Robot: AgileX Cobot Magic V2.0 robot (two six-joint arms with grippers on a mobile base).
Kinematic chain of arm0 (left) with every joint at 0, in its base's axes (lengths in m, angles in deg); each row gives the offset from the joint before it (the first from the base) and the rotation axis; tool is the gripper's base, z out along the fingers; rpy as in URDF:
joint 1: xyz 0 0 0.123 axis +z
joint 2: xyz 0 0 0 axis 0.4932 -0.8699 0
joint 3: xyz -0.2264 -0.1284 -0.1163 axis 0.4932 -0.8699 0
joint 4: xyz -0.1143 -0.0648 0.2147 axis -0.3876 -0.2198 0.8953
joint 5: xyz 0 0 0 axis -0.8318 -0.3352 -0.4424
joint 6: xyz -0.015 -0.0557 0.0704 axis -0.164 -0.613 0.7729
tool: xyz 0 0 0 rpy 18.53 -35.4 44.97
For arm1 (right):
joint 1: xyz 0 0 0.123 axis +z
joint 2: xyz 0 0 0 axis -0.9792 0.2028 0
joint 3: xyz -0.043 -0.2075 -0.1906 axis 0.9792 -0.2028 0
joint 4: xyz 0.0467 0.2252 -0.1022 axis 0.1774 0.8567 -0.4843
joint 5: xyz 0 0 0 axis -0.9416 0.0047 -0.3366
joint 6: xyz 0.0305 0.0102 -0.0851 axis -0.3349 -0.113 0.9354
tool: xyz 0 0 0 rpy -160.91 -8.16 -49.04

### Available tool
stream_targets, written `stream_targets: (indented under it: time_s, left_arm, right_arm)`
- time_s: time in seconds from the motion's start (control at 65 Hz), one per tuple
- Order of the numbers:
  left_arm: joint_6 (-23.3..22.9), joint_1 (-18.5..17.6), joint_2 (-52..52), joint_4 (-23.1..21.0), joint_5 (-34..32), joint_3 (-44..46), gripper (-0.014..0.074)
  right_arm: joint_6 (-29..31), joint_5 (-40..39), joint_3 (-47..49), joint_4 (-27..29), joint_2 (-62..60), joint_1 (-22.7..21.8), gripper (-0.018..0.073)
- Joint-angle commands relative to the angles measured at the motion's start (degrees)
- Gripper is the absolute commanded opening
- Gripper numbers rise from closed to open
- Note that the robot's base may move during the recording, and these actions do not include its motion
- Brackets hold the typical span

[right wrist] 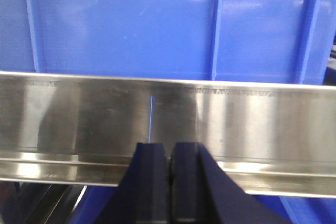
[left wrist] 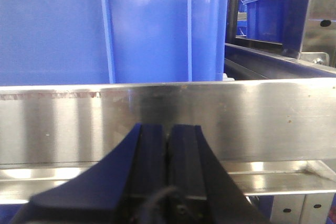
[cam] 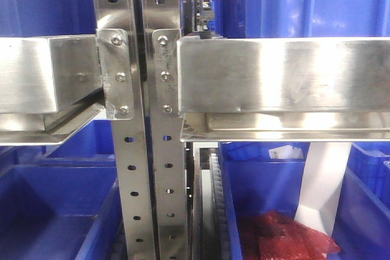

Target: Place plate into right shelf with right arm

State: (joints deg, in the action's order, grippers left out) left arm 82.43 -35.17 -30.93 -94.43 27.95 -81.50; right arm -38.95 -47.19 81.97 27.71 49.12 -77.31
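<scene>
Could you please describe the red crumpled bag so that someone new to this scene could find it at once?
Start at the steel rack with its perforated uprights and look right, below the wide shiny crossbeam. There a blue bin sits on the lower level, and the red crumpled bag lies at its bottom. It is the only red thing among blue and steel.

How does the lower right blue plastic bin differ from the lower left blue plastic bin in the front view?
The lower right blue plastic bin holds a crumpled red bag and a white upright piece; the lower left blue plastic bin shows no contents. The right bin sits under the long steel crossbeam, the left under the shorter one. Both are blue and open-topped.
</scene>
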Motion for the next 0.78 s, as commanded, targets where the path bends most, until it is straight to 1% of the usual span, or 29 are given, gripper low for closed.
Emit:
stream_targets:
  time_s: [0.0, 0.769]
  left_arm:
    - [-0.1, -0.1, 0.6, -0.1, -4.7, -0.5, -0.0047]
    - [-0.1, -0.1, 0.6, -0.1, -4.7, -0.5, -0.0047]
  right_arm:
    - [0.7, -4.4, 0.5, -0.6, -0.7, -0.1, 0.0055]
    - [0.7, -4.4, 0.5, -0.6, -0.7, -0.1, 0.0055]
